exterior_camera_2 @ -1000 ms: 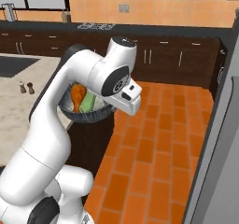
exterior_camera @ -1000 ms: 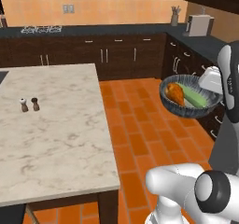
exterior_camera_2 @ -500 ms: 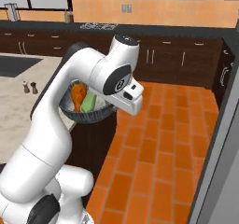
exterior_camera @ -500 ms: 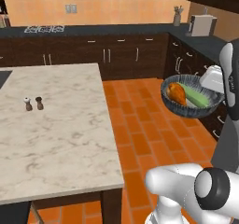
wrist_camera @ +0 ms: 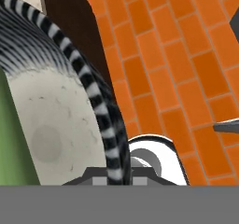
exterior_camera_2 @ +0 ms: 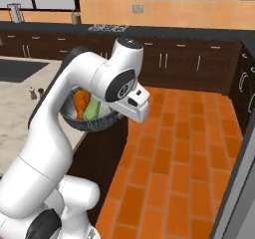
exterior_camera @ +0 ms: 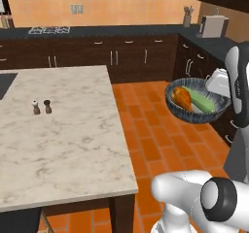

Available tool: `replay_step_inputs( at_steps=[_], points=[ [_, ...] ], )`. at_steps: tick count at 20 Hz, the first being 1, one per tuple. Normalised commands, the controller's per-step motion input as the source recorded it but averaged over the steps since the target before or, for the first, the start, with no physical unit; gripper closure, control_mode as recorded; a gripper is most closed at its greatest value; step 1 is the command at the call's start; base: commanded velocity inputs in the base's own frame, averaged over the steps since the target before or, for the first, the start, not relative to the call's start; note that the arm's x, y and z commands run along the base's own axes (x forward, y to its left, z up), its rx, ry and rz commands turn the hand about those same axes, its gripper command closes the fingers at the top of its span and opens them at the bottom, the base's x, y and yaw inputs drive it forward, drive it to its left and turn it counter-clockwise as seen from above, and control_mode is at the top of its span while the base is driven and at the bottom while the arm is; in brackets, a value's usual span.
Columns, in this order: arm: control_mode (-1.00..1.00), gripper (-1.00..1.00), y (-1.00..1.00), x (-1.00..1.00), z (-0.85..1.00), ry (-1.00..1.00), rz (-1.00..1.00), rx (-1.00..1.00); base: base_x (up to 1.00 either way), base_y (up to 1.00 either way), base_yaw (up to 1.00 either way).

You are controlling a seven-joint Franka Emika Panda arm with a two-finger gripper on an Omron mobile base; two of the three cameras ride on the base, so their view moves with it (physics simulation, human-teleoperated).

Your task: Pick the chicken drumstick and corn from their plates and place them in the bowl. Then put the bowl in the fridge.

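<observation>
Dark ribbed bowl (exterior_camera: pixel 197 103) hangs in the air over the orange brick floor (exterior_camera: pixel 146 130), beside the marble tabletop (exterior_camera: pixel 63 130). Its rim is pinched in the closed end effector (wrist_camera: pixel 112 174). Inside lie the chicken drumstick (exterior_camera: pixel 182 97) and the corn (exterior_camera: pixel 203 101), side by side.

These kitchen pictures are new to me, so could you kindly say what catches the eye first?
The dark ribbed bowl hangs in mid-air above the orange brick floor, carried at its rim by the pincer. Inside it lie the chicken drumstick and the corn, side by side. To its left stands the marble island with two small shakers.
</observation>
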Motion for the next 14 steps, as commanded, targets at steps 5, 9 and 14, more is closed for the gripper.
replay_step_inputs(
  at_steps=[5, 9, 14],
  points=[
    [1.00, 1.00, 0.00, 0.00, 0.00, 0.00, 0.00, 0.00, 0.76, -0.69, -0.07],
    [1.00, 1.00, 0.00, 0.00, 0.00, 0.00, 0.00, 0.00, 1.00, 0.00, -0.38],
    [1.00, 1.00, 0.00, 0.00, 0.00, 0.00, 0.00, 0.00, 0.74, -0.71, -0.39]
  ],
)
